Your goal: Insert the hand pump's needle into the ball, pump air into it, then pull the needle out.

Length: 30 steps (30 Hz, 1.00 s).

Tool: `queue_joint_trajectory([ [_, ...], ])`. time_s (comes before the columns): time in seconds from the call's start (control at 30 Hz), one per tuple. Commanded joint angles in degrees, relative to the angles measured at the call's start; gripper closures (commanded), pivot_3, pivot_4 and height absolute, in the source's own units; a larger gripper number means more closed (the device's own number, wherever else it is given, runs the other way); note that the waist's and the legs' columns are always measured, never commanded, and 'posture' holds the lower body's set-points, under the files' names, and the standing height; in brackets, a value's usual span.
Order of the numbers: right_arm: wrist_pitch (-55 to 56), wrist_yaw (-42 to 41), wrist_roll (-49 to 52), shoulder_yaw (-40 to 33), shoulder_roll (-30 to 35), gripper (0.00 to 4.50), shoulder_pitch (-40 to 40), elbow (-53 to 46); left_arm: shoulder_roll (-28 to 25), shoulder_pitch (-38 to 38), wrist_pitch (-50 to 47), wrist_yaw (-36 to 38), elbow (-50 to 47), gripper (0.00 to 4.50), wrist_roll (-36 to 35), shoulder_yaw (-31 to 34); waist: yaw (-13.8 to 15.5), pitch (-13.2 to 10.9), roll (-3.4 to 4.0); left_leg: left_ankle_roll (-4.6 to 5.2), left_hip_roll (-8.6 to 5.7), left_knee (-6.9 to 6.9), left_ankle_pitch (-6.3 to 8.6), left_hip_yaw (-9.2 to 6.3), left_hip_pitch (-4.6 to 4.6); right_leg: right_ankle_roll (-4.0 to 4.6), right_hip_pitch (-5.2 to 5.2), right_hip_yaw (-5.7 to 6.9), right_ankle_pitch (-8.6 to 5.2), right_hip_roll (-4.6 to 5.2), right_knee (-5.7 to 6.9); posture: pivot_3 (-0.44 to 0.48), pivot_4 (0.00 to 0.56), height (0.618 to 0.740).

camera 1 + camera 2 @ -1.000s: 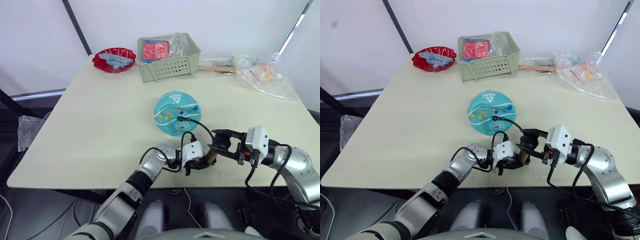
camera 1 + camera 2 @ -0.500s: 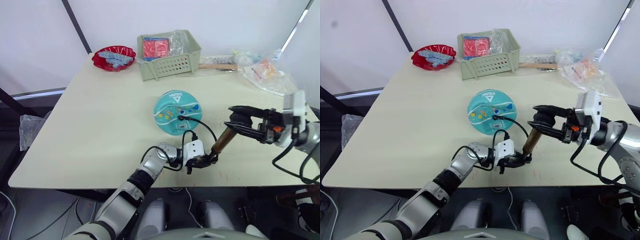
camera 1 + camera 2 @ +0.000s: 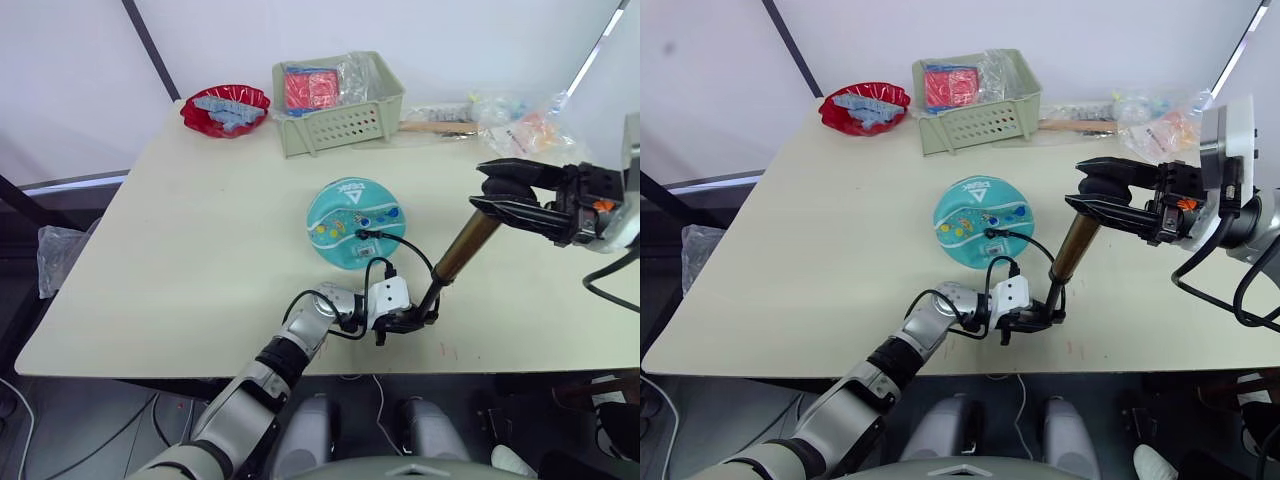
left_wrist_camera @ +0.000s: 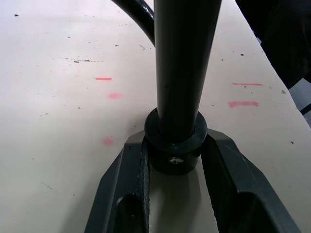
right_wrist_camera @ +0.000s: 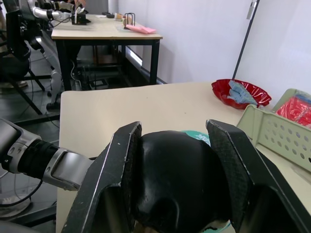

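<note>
The teal ball lies mid-table. The hand pump stands tilted in front of it and to its right, drawn out long: a gold barrel up top, a thin black rod down to the foot. My left gripper is shut on that foot, holding it on the table. My right gripper is shut on the black T-handle, raised high to the right. The black hose loops from the foot to the needle fitting on the ball; the metal tip is hidden.
A green basket with red packets and a red bowl stand at the back. Plastic bags and a wooden stick lie back right. The table's front edge runs just in front of my left gripper.
My right gripper has risen up and to the right with the T-handle, drawing the pump out long and steeper. The left gripper stays on the foot; ball and hose are unmoved.
</note>
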<state>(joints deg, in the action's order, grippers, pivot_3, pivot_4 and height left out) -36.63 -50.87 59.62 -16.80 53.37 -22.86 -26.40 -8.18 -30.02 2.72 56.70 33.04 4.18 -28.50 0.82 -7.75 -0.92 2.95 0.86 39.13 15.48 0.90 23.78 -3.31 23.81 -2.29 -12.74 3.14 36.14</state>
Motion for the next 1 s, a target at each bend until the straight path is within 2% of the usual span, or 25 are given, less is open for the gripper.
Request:
queue_joint_trajectory([
  [0.03,2.3,-0.7,-2.1,-2.3,0.3,2.83,1.0,-2.7,-1.6,1.9,-2.4,-0.8,5.4,3.42,2.7,-0.7,0.0,0.0,0.0,0.0,0.0,0.0,0.0,0.0,0.0,0.0,0.0,0.0,0.0,0.0,-0.01,0.0,0.15,0.738],
  [0.23,6.7,-2.1,-12.4,5.4,-2.5,2.83,10.2,-3.5,-1.4,2.0,-2.4,-0.9,5.6,3.42,2.5,-0.5,-0.1,0.2,-0.09,0.0,0.02,-0.01,0.01,-0.15,-0.13,0.01,-0.21,0.06,-0.01,0.01,-0.08,0.0,0.15,0.738],
  [0.47,15.0,-2.2,-24.3,14.9,-8.7,2.83,19.8,1.4,-1.4,2.1,-2.4,-1.2,5.7,3.42,2.2,0.2,-0.1,1.0,-0.54,0.0,0.09,-0.01,0.01,-0.21,-0.19,0.06,-0.29,0.44,0.02,0.15,-0.11,0.0,0.15,0.738],
  [0.63,23.1,-0.6,-34.5,19.5,-11.9,2.83,22.9,6.1,-1.3,2.2,-2.5,-1.1,5.7,3.42,2.0,0.3,-0.1,1.0,-0.57,-0.02,0.1,-0.06,0.02,-0.15,-0.54,0.1,-0.5,1.4,0.05,0.9,-0.12,0.0,0.15,0.738],
  [0.83,25.4,0.2,-36.7,20.5,-13.8,2.83,23.8,6.6,-1.2,2.4,-1.9,-0.9,5.7,3.42,1.9,0.4,0.0,1.0,-0.53,-0.03,0.09,-0.42,0.02,-0.06,-1.03,0.11,-0.83,1.62,0.03,0.99,-0.27,0.0,0.15,0.738],
  [1.0,22.5,-0.1,-31.1,17.4,-13.6,2.83,20.6,3.1,-0.9,2.5,-2.2,-1.1,5.9,3.42,1.7,0.9,0.0,1.0,-0.54,-0.02,0.08,-0.44,0.02,-0.02,-1.04,0.11,-0.83,1.8,0.03,0.95,-0.29,0.0,0.15,0.738],
])
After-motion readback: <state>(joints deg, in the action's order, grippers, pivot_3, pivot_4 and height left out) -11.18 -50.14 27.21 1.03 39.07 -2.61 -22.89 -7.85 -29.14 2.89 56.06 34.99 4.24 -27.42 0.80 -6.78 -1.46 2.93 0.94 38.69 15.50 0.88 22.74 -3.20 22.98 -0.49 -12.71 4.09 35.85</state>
